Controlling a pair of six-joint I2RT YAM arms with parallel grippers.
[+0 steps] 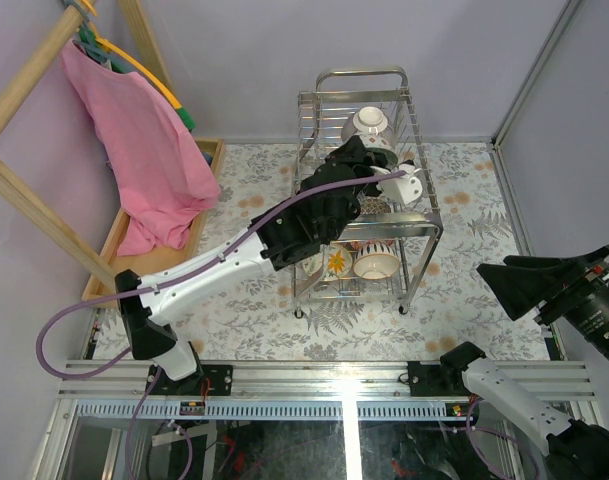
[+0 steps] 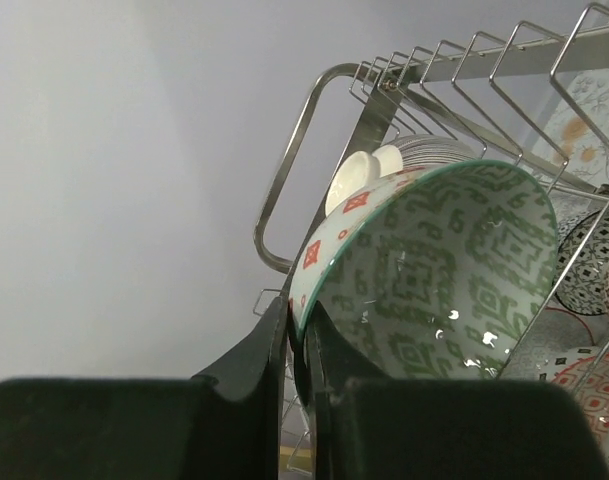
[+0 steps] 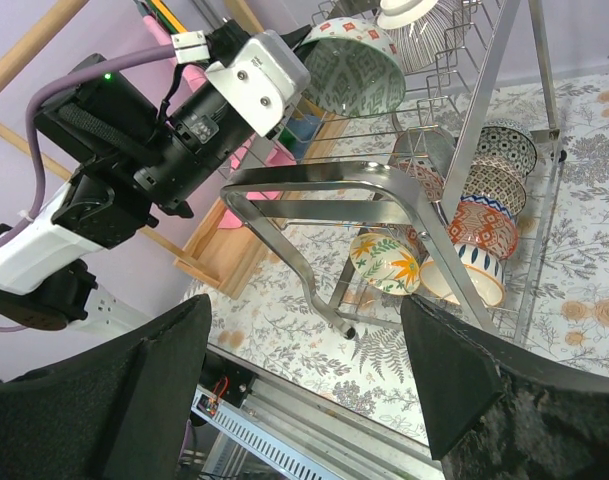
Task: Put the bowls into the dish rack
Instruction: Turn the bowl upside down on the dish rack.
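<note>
My left gripper (image 2: 296, 322) is shut on the rim of a green-patterned bowl (image 2: 434, 270) with red marks on its outside. It holds the bowl tilted on edge over the upper tier of the chrome dish rack (image 1: 369, 75). From above, this bowl (image 1: 405, 186) shows its red-marked outside beside the left gripper (image 1: 386, 176). Another bowl (image 1: 369, 122) sits upside down further back in the upper tier. Several bowls (image 3: 482, 228) fill the lower tier. My right gripper (image 3: 304, 310) hangs open and empty to the right of the rack.
A shallow wooden tray (image 1: 209, 150) lies left of the rack under a pink cloth (image 1: 144, 150) draped from a wooden frame (image 1: 24, 70). The floral table cover (image 1: 244, 300) spreads around the rack's legs. A metal rail (image 1: 324, 370) runs along the near edge.
</note>
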